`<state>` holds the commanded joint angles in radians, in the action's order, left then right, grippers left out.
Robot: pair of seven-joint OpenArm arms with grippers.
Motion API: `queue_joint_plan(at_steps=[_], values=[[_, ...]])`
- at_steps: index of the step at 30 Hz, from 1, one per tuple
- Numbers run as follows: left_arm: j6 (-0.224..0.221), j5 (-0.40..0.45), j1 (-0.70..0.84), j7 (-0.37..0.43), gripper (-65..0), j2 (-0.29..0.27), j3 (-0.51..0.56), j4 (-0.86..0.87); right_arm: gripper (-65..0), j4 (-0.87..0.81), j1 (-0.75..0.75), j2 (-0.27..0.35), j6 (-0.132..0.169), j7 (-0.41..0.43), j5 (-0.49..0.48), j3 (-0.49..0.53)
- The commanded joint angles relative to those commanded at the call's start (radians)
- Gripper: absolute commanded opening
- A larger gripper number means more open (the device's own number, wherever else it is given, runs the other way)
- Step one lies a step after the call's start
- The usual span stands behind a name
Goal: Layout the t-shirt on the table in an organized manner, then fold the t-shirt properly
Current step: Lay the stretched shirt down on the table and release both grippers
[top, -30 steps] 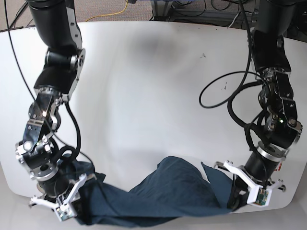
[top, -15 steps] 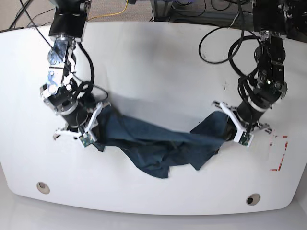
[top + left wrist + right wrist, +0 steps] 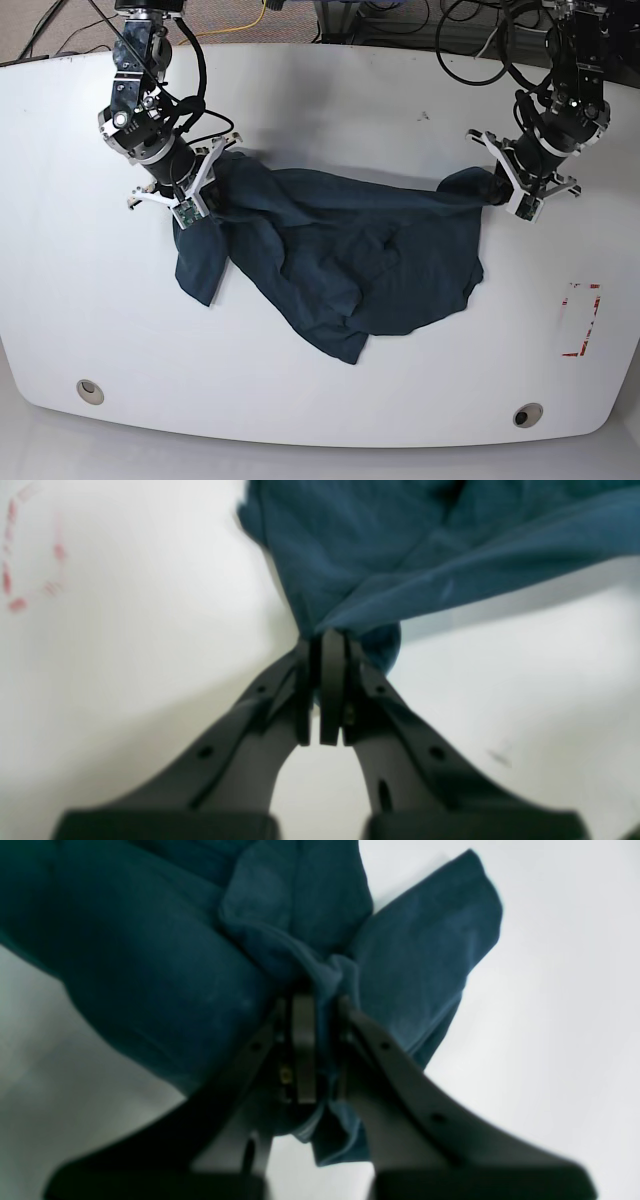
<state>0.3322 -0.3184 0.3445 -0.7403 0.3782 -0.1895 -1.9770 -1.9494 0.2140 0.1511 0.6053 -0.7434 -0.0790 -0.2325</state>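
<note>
So my right gripper (image 3: 202,203) has its jaws closed on navy t-shirt (image 3: 330,235) at 10 o'clock; the shirt's spread mid-desk (image 3: 240,385). Left gripper (image 3: 508,198), 2 o'clock, is pinched shut on it too, probably for tension against wrinkles.

The counter (image 3: 420,390) is glossy white with rounded corners. Two round grommets (image 3: 90,391) sit near its front edge, and red tape marks (image 3: 594,320) lie above the right one. A dark t-shirt (image 3: 320,250) is partly spread on it.
</note>
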Motion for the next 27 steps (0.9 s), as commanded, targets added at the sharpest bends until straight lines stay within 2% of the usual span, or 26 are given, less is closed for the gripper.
queue_joint_plan(at_steps=[5,10,14,16,17,19,20,23,25,27], values=[[0.041,0.003,0.041,0.0,-64.3,0.0,-0.031,0.0,-65.0,-0.003,0.046,-0.015,0.0,0.0,0.0,-0.003],[0.061,0.003,0.078,-0.002,-64.0,0.015,-0.051,0.0,-65.0,-0.002,0.087,-0.02,0.0,0.0,0.0,-0.002],[0.068,0.003,0.091,-0.002,-63.9,0.02,-0.054,0.0,-64.7,0.0,0.101,-0.051,0.0,0.0,0.009,-0.003],[0.069,0.003,0.094,-0.002,-63.9,0.02,-0.054,0.0,-61.7,0.002,0.112,-0.061,-0.005,0.0,0.009,-0.003],[0.069,0.003,0.094,-0.002,-63.9,0.02,-0.054,0.0,-59.3,0.002,0.12,-0.063,-0.006,0.0,0.009,-0.003],[0.069,0.003,0.1,-0.002,-63.9,0.02,-0.054,0.0,-48.0,-0.002,0.132,-0.068,-0.008,0.0,0.005,-0.003],[0.069,0.003,0.1,-0.002,-63.9,0.02,-0.054,0.0,-45.7,-0.002,0.132,-0.068,-0.008,0.0,0.002,-0.003],[0.069,0.003,0.098,-0.002,-63.9,0.02,-0.048,0.0,-28.1,-0.003,0.132,-0.101,-0.008,0.0,0.002,0.002],[0.069,0.003,0.097,-0.002,-63.9,0.02,-0.048,0.0,-20.8,-0.005,0.13,-0.127,-0.008,0.0,0.008,0.0],[0.069,0.003,0.097,-0.002,-64.0,0.02,-0.046,0.0,-16.2,-0.015,0.129,-0.14,-0.008,0.0,0.009,0.003]])
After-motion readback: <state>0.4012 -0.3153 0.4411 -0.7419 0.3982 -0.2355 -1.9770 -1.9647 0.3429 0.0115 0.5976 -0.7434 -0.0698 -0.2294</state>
